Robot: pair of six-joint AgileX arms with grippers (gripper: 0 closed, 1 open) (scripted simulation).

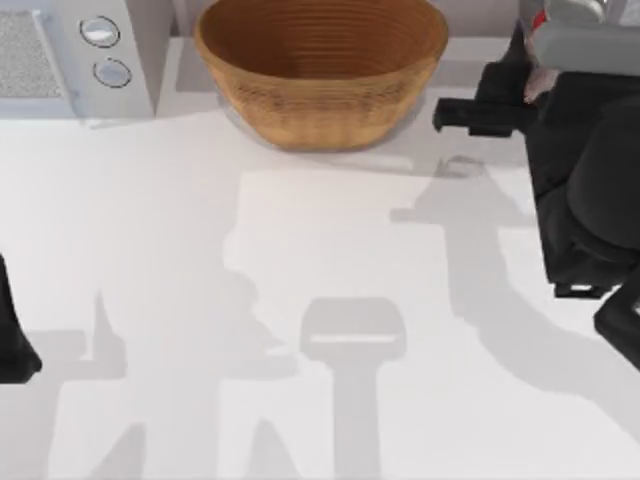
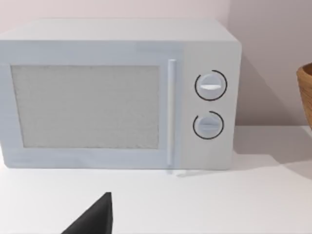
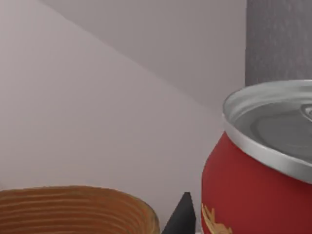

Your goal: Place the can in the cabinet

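The can (image 3: 243,195) is red with a silver top and sits very close in the right wrist view, beside a dark fingertip (image 3: 183,217). From above, a red sliver of the can (image 1: 541,18) shows at the far right. My right gripper (image 1: 520,70) is shut on it, raised above the table to the right of the basket. My left gripper (image 1: 12,345) is parked at the table's left edge and faces the microwave. The cabinet is partly in view behind the can.
A white microwave (image 1: 60,50) with two dials stands at the back left, its door (image 2: 87,107) shut. A large woven basket (image 1: 320,90) stands at the back centre, its rim (image 3: 73,195) below the can. A grey upright surface (image 3: 278,39) rises behind the can.
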